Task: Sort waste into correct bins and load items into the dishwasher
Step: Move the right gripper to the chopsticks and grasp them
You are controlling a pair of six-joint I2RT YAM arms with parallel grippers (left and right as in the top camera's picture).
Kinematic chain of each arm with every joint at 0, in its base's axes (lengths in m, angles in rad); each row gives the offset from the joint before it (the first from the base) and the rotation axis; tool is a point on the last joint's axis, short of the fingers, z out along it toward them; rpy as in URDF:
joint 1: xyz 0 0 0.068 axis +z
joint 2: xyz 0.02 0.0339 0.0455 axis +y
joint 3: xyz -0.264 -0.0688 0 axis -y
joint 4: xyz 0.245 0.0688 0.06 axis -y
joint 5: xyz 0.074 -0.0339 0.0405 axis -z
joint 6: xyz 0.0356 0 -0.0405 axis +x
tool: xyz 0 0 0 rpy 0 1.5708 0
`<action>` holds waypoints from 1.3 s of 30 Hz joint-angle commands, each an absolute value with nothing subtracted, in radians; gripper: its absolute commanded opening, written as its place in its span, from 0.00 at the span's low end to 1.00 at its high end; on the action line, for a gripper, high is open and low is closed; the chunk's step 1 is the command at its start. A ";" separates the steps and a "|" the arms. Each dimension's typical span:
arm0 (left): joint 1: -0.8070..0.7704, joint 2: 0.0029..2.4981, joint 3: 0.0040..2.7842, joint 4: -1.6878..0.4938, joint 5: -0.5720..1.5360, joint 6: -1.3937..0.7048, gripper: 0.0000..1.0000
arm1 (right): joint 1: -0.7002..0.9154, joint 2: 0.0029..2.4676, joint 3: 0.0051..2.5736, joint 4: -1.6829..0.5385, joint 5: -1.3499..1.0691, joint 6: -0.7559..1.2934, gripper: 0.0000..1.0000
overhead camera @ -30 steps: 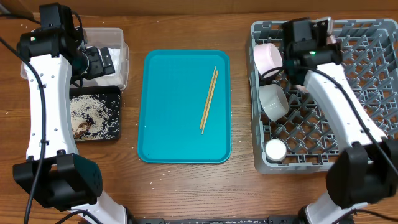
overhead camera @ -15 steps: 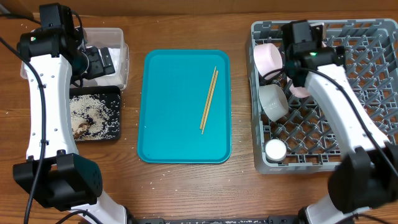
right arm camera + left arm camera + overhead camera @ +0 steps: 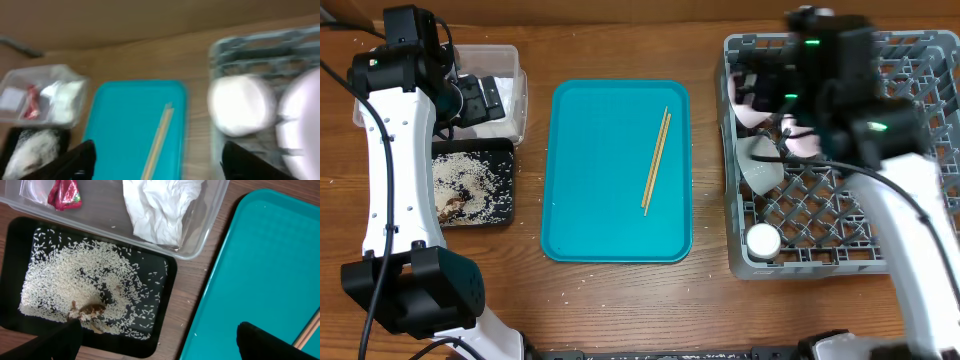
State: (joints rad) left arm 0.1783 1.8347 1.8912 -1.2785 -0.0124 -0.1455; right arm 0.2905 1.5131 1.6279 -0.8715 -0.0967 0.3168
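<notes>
Overhead: chopsticks [image 3: 656,160] on teal tray [image 3: 602,205]

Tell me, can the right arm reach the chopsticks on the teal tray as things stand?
Probably yes. The chopsticks lie bare on the teal tray, nothing over them, and the right arm is above the dish rack beside it with open, empty jaws.

Tub [image 3: 207,215] clear glossy plastic; napkin [image 3: 160,207] crumpled paper; teal tray [image 3: 605,170] smooth plastic; chopsticks [image 3: 656,160] pale wood; rack [image 3: 820,215] grey plastic; table [image 3: 710,300] wood-grain.
</notes>
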 commanded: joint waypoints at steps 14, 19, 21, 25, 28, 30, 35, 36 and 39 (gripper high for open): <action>0.176 1.832 1.892 -1.278 -0.018 -0.123 1.00 | 0.572 2.055 1.596 -0.769 0.130 0.767 0.64; 0.176 1.832 1.892 -1.278 -0.018 -0.123 1.00 | 0.579 2.127 1.596 -0.737 0.134 0.768 0.61; 0.176 1.832 1.892 -1.278 -0.018 -0.123 1.00 | 0.581 2.150 1.596 -0.738 0.145 0.773 0.58; 0.176 1.832 1.892 -1.278 -0.018 -0.123 1.00 | 0.582 2.201 1.596 -0.739 0.139 0.789 0.57; 0.176 1.832 1.892 -1.278 -0.018 -0.123 1.00 | 0.583 2.223 1.596 -0.738 0.134 0.789 0.56; 0.176 1.832 1.892 -1.278 -0.018 -0.123 1.00 | 0.585 2.228 1.596 -0.738 0.133 0.789 0.53; 0.176 1.832 1.892 -1.278 -0.018 -0.123 1.00 | 0.601 2.228 1.596 -0.768 0.106 0.790 0.39; 0.176 1.832 1.892 -1.278 -0.018 -0.123 1.00 | 0.605 2.228 1.596 -0.773 0.094 0.790 0.37; 0.176 1.832 1.892 -1.278 -0.018 -0.123 1.00 | 0.619 2.228 1.596 -0.802 0.080 0.810 0.33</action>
